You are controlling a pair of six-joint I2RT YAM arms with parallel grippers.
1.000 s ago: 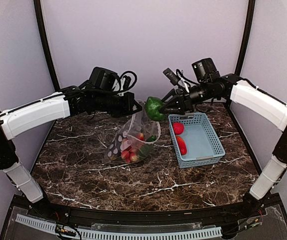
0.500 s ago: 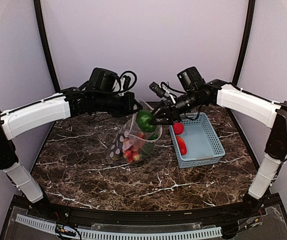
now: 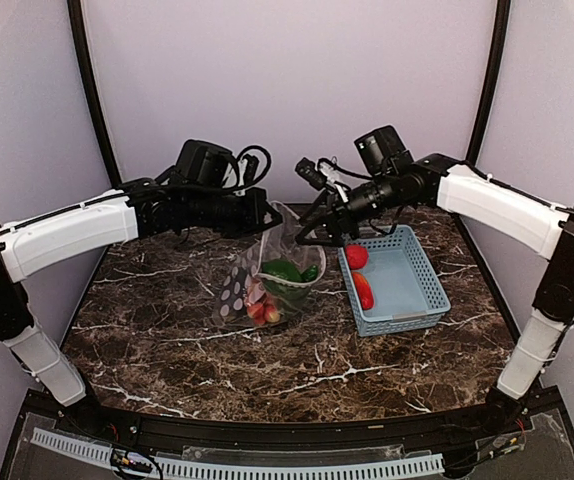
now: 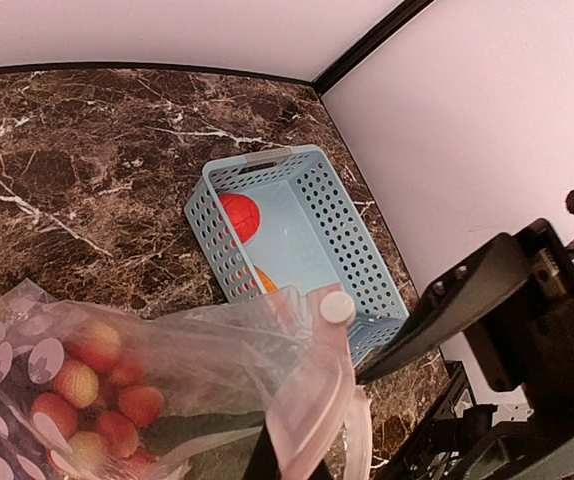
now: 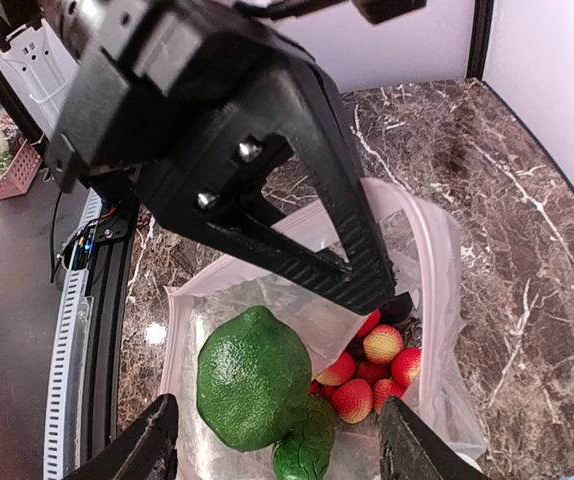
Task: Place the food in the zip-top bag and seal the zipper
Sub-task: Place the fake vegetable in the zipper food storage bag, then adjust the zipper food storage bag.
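Observation:
The zip-top bag (image 3: 257,275) stands on the table with its mouth up. My left gripper (image 3: 265,214) is shut on its mouth edge and holds it open; the pale zipper (image 4: 335,395) runs by its jaws (image 4: 287,462). My right gripper (image 3: 314,226) hangs open and empty just above the mouth, and shows the same in the right wrist view (image 5: 279,440). Inside the bag lie the green avocado-like piece (image 5: 254,375), the green cucumber (image 5: 307,452) and the red berries (image 5: 367,380). The tomato (image 3: 356,256) and pepper (image 3: 364,290) lie in the basket. I cannot make out the eggplant.
The light-blue lattice basket (image 3: 417,265) stands right of the bag, close to it; it also shows in the left wrist view (image 4: 342,235). Black frame posts and lilac walls close in the back and both sides of the marble table.
My right gripper carried the green avocado-like piece left from above the basket to over the bag's mouth, opened, and the piece now lies inside the bag. The left gripper kept holding the bag.

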